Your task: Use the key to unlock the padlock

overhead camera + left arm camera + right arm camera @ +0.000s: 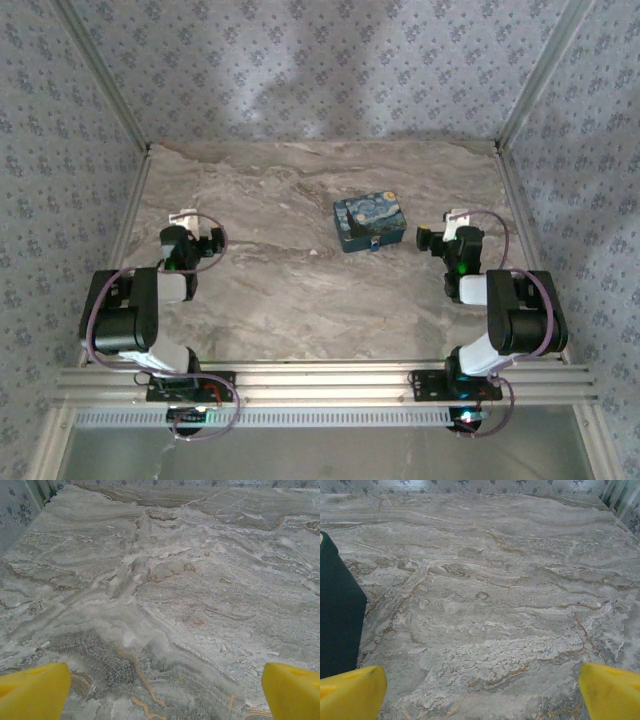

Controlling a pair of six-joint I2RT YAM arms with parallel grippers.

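Task looks unstarted: padlock [372, 243] sits at the box's [369, 218] near edge, shackle state too small to read; left gripper [160, 695] well left of box, right gripper [480, 695] just right, both with fingers spread, empty. Fetching key, inserting, turning all remain.

Two arms (left arm [128, 318], right arm [517, 312]), one blue painted box [368, 220], one tiny padlock [372, 243], one marble table [300, 290].
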